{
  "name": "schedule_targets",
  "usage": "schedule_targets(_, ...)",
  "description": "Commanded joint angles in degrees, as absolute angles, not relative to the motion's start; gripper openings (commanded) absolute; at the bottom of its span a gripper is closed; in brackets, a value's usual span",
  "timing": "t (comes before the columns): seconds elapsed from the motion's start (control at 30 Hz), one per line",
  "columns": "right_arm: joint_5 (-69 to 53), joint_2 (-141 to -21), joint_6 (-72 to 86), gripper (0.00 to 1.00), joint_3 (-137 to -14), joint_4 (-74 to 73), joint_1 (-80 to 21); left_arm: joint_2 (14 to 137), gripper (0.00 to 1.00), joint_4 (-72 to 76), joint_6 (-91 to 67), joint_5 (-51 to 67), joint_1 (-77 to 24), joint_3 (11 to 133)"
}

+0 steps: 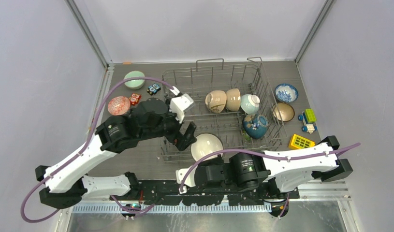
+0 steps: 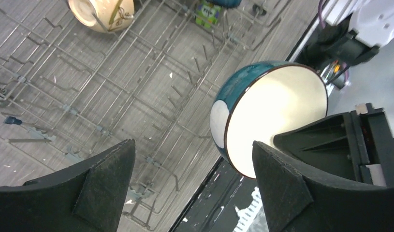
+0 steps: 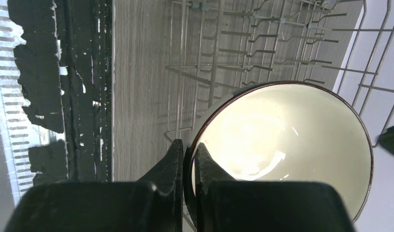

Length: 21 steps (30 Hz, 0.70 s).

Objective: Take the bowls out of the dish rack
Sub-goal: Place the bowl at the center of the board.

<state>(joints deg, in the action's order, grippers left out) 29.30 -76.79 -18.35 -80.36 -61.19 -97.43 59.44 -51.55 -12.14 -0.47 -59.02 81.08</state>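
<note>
cream bowl (image 1: 207, 145) at near edge of dish rack (image 1: 204, 77): lower rim hidden under right arm (image 1: 301, 164). toys (image 1: 153, 89) left of rack too small, maybe cars.

The grey wire rack (image 1: 204, 126) holds two tan bowls (image 1: 215, 101), a white-teal bowl (image 1: 250, 103) and a dark blue bowl (image 1: 255, 126), all on their sides in its right half. A teal bowl (image 1: 207, 146), cream inside, is held tilted by the right gripper over the rack's near side. Left of the rack lie a mint bowl (image 1: 134, 79) and a pink bowl (image 1: 119, 105). To its right are a patterned bowl (image 1: 286, 92) and a brown bowl (image 1: 283, 112).
</note>
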Motion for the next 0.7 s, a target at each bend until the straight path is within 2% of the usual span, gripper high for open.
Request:
schedule_targets(0.0, 29.28, -76.81, -20.1, 0.01, -84.41, -62.51, -97.81, 63.15, 0.89, -58.73, -7.41, -4.08, -63.39, 86.0)
schedule_targets(0.1, 28.67, -77.76, -20.55, 0.01, -85.5, -63.16, -97.81, 64.98, 0.83, -60.48, -6.1, -5.96, -64.04, 87.15)
schedule_targets(0.13, 28.65, -78.1, -20.71, 0.01, -85.9, -63.32, -97.82, 65.47, 0.78, -60.73, -5.81, -6.34, -64.02, 87.37)
schedule_targets(0.23, 28.56, -78.89, -20.96, 0.01, -86.84, -63.61, -97.81, 66.53, 0.55, -61.28, -5.05, -4.65, -64.07, 87.98)
schedule_targets(0.27, 28.42, -79.07, -20.96, 0.01, -87.03, -63.72, -97.82, 66.95, 0.51, -61.46, -5.01, -4.17, -64.13, 88.32)
schedule_targets(0.47, 28.58, -79.79, -21.07, 0.01, -87.8, -63.87, -97.87, 68.78, 0.63, -62.61, -5.01, -4.69, -64.39, 89.94)
schedule_targets(0.67, 28.75, -80.13, -21.15, 0.01, -87.46, -63.45, -97.87, 70.87, 0.66, -63.78, -5.43, -6.68, -65.96, 90.35)
